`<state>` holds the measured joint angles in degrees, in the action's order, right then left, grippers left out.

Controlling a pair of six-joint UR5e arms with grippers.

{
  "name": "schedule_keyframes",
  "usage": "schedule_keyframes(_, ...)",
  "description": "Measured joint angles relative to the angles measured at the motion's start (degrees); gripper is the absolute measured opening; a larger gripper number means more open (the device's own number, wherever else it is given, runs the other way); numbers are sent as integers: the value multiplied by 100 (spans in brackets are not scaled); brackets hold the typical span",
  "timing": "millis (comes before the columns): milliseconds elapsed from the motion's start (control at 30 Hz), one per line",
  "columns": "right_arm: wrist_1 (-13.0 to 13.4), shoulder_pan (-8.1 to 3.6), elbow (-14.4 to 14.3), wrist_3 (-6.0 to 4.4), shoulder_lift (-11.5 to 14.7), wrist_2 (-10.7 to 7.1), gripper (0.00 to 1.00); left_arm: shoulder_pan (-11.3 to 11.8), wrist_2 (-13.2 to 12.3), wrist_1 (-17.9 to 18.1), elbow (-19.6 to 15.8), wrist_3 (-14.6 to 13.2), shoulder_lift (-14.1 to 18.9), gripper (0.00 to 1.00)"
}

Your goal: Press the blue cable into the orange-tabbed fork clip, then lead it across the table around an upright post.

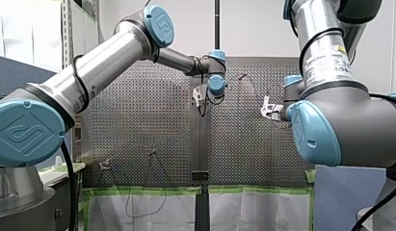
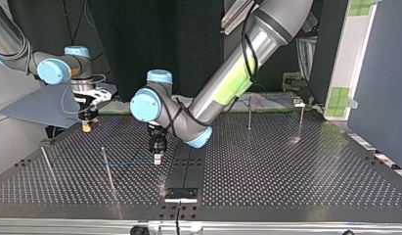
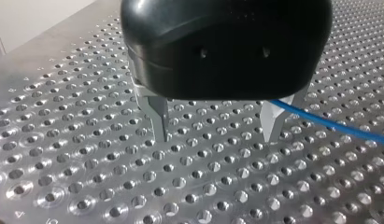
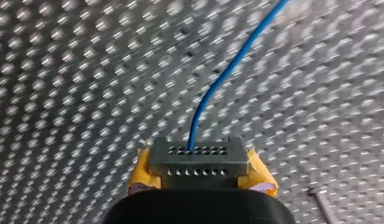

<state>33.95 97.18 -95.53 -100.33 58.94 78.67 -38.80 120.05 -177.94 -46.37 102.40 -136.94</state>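
Note:
The blue cable [image 4: 227,70] runs out from my right gripper [image 4: 197,161], whose yellow-padded fingers grip a dark block at its end. At the top view's left, that right gripper [image 2: 86,126] hangs just over the perforated table [image 2: 286,171]. My left gripper [image 3: 216,126], black with metal fingers, stands open just above the plate with nothing between its fingers. The blue cable [image 3: 334,125] passes beside one finger. In the top view my left gripper [image 2: 158,157] is near the table's middle, with the cable [image 2: 130,162] a faint line beside it. No orange-tabbed clip can be made out.
Thin upright posts stand on the plate: two [image 2: 108,169] [image 2: 48,166] near the top view's left front, two [image 2: 249,113] [image 2: 301,122] at its far right. A small pale fixture [image 2: 299,102] sits at the far right edge. A dark strip [image 2: 188,166] crosses the middle.

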Motion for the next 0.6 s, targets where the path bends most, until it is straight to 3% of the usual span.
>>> schedule_keyframes(133, 136, -31, -38, 118, -230, 86, 0, -5, 101, 13, 1, -15, -20, 97)
schedule_keyframes(333, 445, -172, -116, 75, -566, 71, 0, -16, 147, 25, 5, -63, -165, 97)
schedule_keyframes(500, 672, -396, -166, 181, -841, 38, 0, -31, 185, 91, 20, -77, -189, 97)
schedule_keyframes(600, 719, -559, -189, 160, -985, -33, 0, -38, 210, 104, 25, -77, -189, 97)
